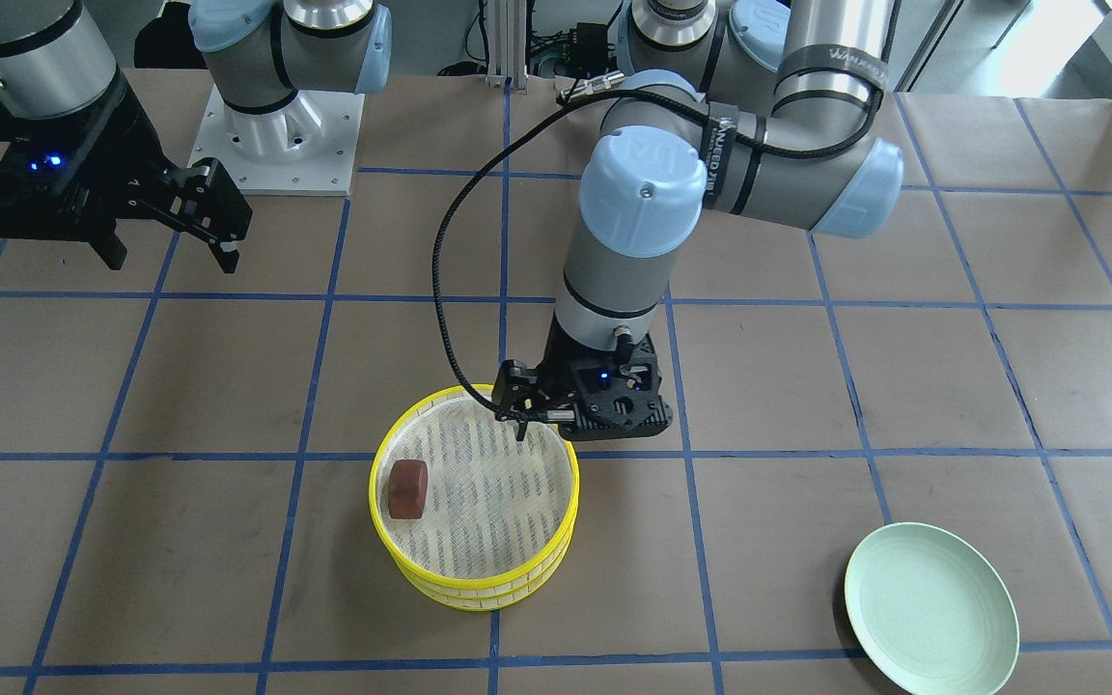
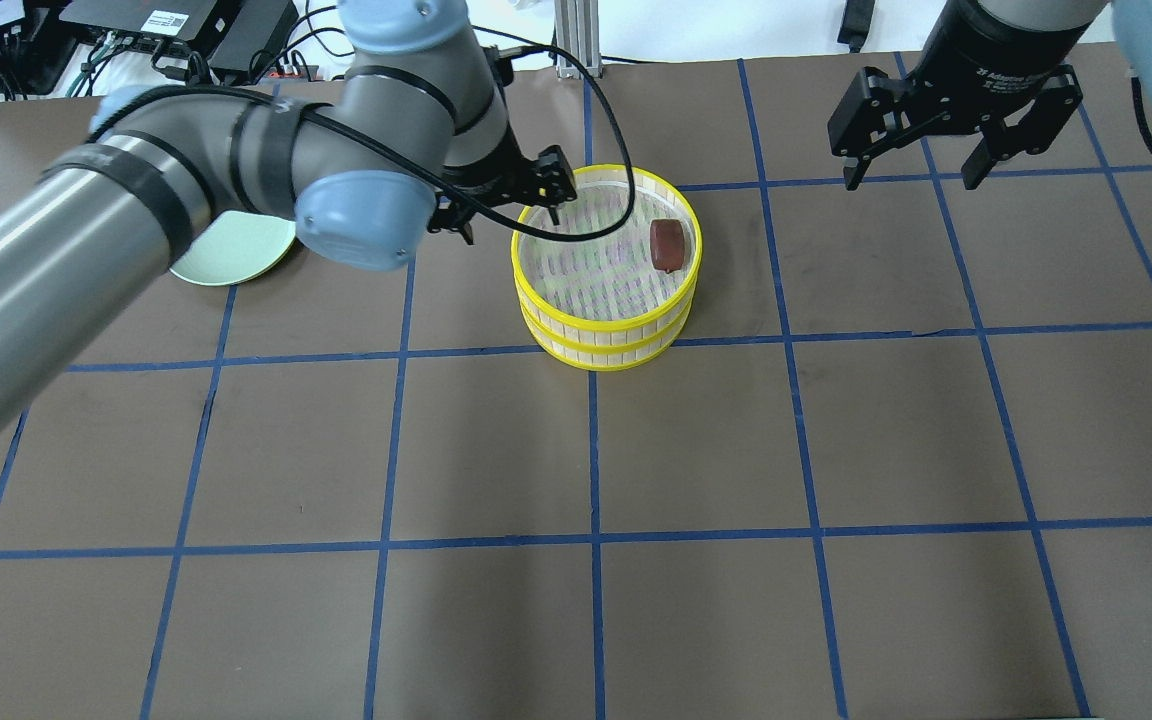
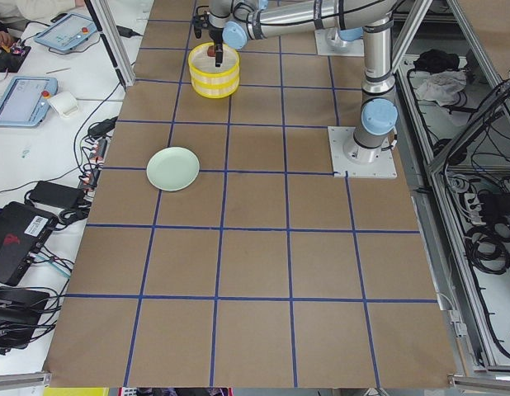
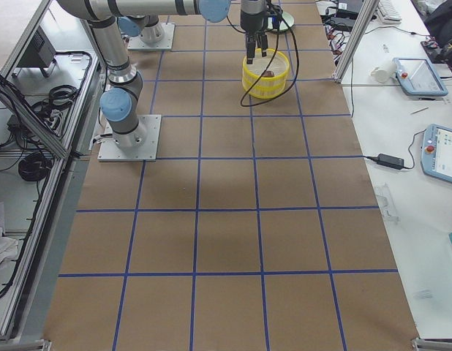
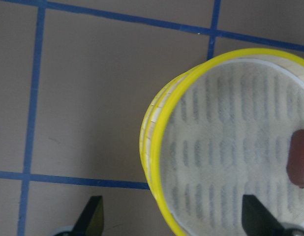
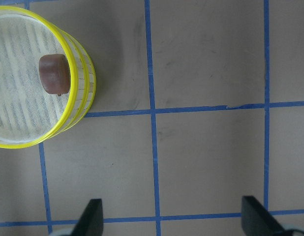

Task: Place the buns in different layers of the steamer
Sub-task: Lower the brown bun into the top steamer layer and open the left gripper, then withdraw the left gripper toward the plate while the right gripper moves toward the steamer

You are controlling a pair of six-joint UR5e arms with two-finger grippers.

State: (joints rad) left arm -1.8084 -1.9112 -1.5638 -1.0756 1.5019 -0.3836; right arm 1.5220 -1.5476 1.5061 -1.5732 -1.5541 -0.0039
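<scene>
The desk point(image 1: 807, 386) is brown, crossed by blue tape lines, with wide bare room on the robot's side of the steamer and to either side of it. The two steamer layers stand stacked; the upper tray point(image 1: 377, 483) sits on the lower tray point(image 1: 479, 598). The dark reddish-brown bun point(image 1: 408, 488) lies in the upper tray, close against its rim on the robot's right. A pale green plate point(image 1: 932, 608) lies well apart, on the robot's left.

The left hand point(image 5: 171, 206) hangs at the stack's rim on the robot's left, fingers spread wide and holding nothing; the yellow rim shows between them. The right hand point(image 2: 911, 178) hovers above bare desk, well apart from the stack, also wide and empty.

The upper tray covers the inside of the lower tray. In the overhead view the left arm hides part of the plate.
</scene>
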